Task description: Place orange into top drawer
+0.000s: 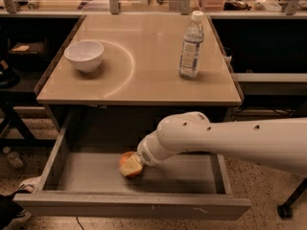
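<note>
The orange (125,158) is inside the open top drawer (96,174), low over its grey floor near the middle. My gripper (130,166) reaches down into the drawer from the right at the end of the white arm (230,140) and is shut on the orange. A pale finger (129,168) lies across the fruit's front. The arm hides the right rear part of the drawer floor. I cannot tell whether the orange touches the floor.
A white bowl (84,55) stands on the desk top (144,80) at the left. A clear water bottle (191,46) stands at the right. The drawer's front panel (134,206) juts out toward me. Dark shelving flanks the desk.
</note>
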You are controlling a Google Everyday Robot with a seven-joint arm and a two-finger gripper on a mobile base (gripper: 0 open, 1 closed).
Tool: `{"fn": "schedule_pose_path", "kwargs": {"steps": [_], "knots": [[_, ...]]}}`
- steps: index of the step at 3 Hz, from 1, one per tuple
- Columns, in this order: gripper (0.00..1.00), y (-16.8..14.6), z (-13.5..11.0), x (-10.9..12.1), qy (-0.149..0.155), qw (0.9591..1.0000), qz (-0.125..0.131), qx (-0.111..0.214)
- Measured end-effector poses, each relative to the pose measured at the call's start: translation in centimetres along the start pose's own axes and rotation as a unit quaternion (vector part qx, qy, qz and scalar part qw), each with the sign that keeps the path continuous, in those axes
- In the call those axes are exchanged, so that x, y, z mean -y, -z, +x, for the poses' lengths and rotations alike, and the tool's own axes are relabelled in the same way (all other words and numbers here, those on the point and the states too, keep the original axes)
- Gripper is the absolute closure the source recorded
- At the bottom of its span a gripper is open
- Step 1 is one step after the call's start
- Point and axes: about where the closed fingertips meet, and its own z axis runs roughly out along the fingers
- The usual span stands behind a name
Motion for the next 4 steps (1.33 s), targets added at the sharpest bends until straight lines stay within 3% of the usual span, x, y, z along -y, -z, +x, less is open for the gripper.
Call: {"fn": "schedule_pose_path", "kwargs": {"steps": [1, 4], "knots": [[0.82, 0.01, -0.01, 0.0, 0.0, 1.0, 0.0, 0.0], [0.13, 0.01, -0.01, -0.01, 0.0, 1.0, 0.0, 0.0]]}}
